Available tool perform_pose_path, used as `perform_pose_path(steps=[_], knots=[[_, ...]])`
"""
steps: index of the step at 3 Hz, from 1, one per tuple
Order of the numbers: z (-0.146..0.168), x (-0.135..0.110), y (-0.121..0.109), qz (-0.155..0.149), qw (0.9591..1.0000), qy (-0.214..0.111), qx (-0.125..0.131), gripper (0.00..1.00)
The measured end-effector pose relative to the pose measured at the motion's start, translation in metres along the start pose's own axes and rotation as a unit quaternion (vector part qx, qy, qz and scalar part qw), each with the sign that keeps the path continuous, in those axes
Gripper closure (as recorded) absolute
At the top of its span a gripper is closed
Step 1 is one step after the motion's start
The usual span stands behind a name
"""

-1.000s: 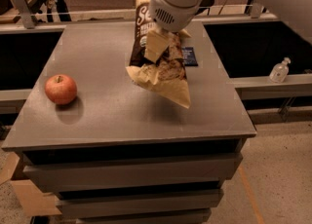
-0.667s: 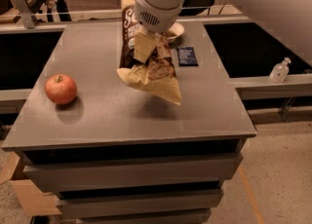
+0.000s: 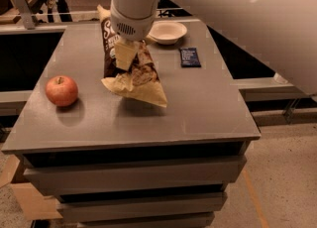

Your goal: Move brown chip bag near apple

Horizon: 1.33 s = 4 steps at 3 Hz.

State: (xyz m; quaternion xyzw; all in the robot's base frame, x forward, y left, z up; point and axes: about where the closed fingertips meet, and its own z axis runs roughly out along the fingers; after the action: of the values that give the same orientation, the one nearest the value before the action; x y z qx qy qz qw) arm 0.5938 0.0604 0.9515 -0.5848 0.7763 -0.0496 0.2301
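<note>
Brown chip bag (image 3: 137,79) hangs from the robot over the middle of the grey surface (image 3: 198,108), a little toward its far-left part, so the carry looks under way but not finished. That surface is the biggest thing before me, a flat top on a stack of drawers, and everything else sits on or above it. Next in size is the white arm (image 3: 208,9), sweeping in from 2 o'clock and ending in a round wrist right over the bag. Below the wrist the pincer (image 3: 125,56) is clamped on the upper middle of the brown chip bag, pale fingers pressed into the crinkled foil. The bag tilts, its dark top toward 12 o'clock and its tan bottom corner pointing to 5 o'clock. A shadow lies just under that corner, and I cannot tell whether it grazes the top or hangs just clear. A white bowl (image 3: 167,31) stands at 1 o'clock from the bag, near the far edge. The apple (image 3: 62,90) rests at about 8 o'clock from the bag, near the left edge, with bare top between them. Smallest is a dark blue packet (image 3: 189,57) lying flat at 2 o'clock. I judge the grasp and lift done. What is left is closing the gap toward the apple, setting the bag down beside it, and letting go.
</note>
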Motion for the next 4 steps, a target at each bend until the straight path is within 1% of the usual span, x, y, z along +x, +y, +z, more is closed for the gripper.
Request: perform_pose_path(steps=[1,2,4], knots=[[0.02,-0.014,0.013,-0.027,0.9995,0.009,-0.011,1.0],[0.036,-0.021,0.02,-0.041,0.9988,0.017,-0.019,1.0],[0.068,-0.028,0.02,-0.051,0.9978,0.026,-0.034,1.0]])
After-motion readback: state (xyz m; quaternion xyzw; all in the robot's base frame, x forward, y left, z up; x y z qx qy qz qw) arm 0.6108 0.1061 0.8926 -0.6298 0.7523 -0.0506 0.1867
